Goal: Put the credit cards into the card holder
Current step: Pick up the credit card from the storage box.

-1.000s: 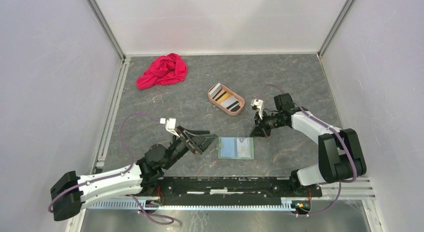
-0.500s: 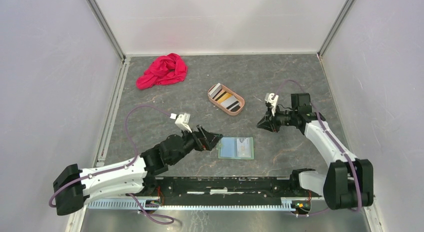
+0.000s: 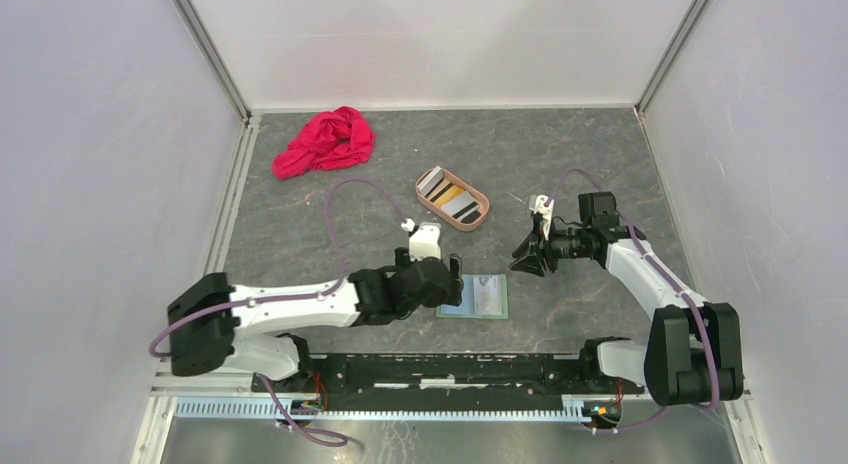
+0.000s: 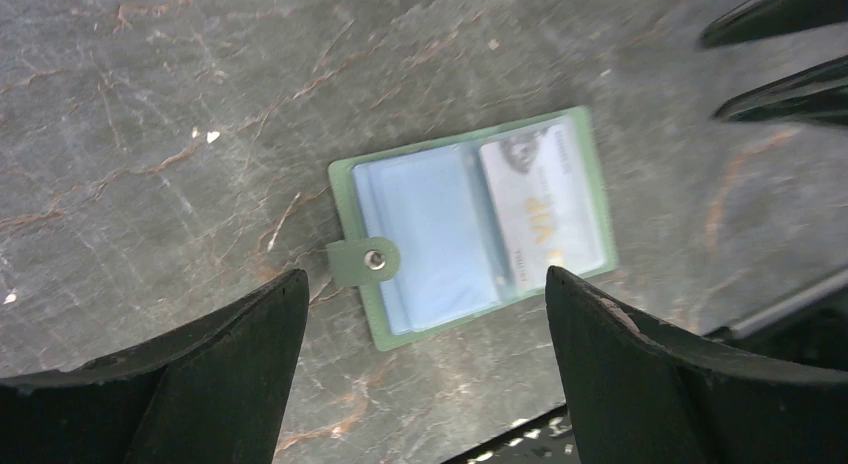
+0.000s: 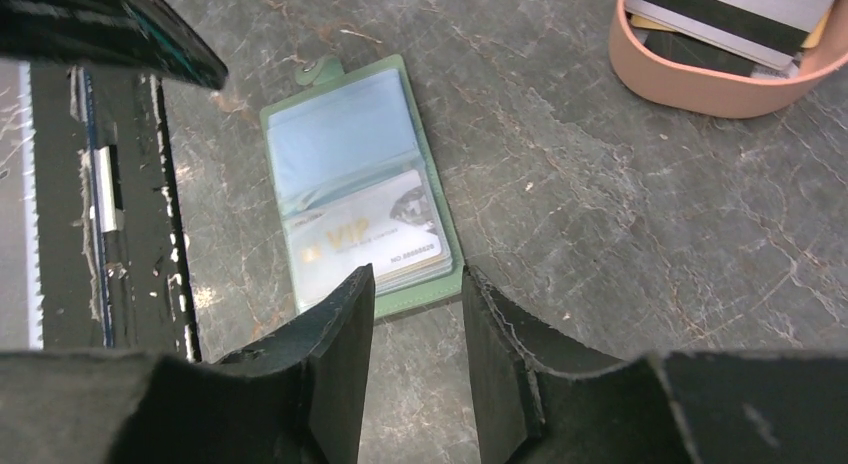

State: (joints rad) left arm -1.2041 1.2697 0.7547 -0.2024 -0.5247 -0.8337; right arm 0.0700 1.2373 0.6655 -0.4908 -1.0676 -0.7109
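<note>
Your left hand (image 4: 420, 284) is spread wide and empty over the card holder (image 3: 473, 296). The holder lies open on the counter (image 3: 560, 164) near the middle of the near edge, with its snap tab to the left and one pale VIP card (image 5: 365, 239) in its right-hand pocket. Your right hand (image 5: 417, 279) hangs just right of the holder and a little farther back, its fingers a narrow gap apart with nothing between them, while the other credit cards (image 3: 447, 193) sit stacked in the pink oval tray (image 3: 478, 216) farther back, well apart from the red cloth (image 3: 325, 141) at the far left.
</note>
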